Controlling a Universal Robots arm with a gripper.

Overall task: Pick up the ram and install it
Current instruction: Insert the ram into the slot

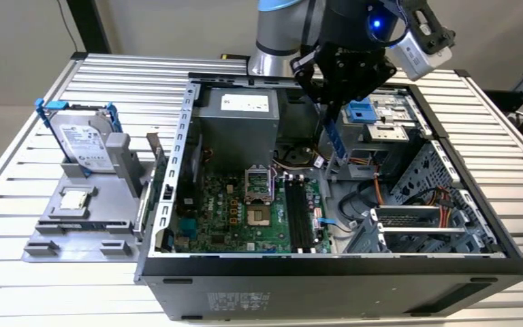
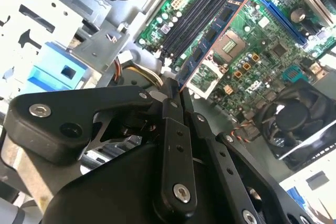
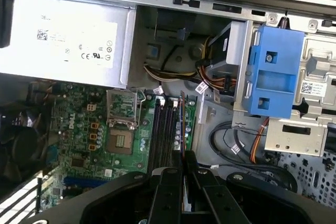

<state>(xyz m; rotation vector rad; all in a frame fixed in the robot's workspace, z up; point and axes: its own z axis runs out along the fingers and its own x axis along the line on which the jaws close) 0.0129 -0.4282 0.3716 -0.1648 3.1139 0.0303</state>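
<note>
Black jaws pressed together on the top edge of the ram [image 2: 212, 38], pinching the thin blue-green stick so that it hangs edge-on below the gripper [image 2: 176, 95]; seen the same way in the first wrist view, fingers closed around the ram [image 3: 182, 124] at the gripper [image 3: 184, 169]; in the exterior view, held upright beneath the gripper [image 1: 329, 102] as a narrow blue strip, the ram [image 1: 327, 133], clear of the board. Pick-up done, then; install not yet. Carried above the open computer case [image 1: 188, 122], over the green motherboard [image 1: 234, 211], roughly in line with the black memory slots [image 3: 164, 129] but apparently not seated in any of them; hard to judge from the wrist views exactly which slot lies beneath. Beside the slots, the open processor socket [image 3: 122, 124]; farther out, the grey power supply [image 1: 239, 122] and the blue drive bracket [image 3: 273, 72]. Outside the case on the slatted table [image 1: 25, 177], a silver hard drive [image 1: 84, 143] on a grey stand, untouched.
</note>
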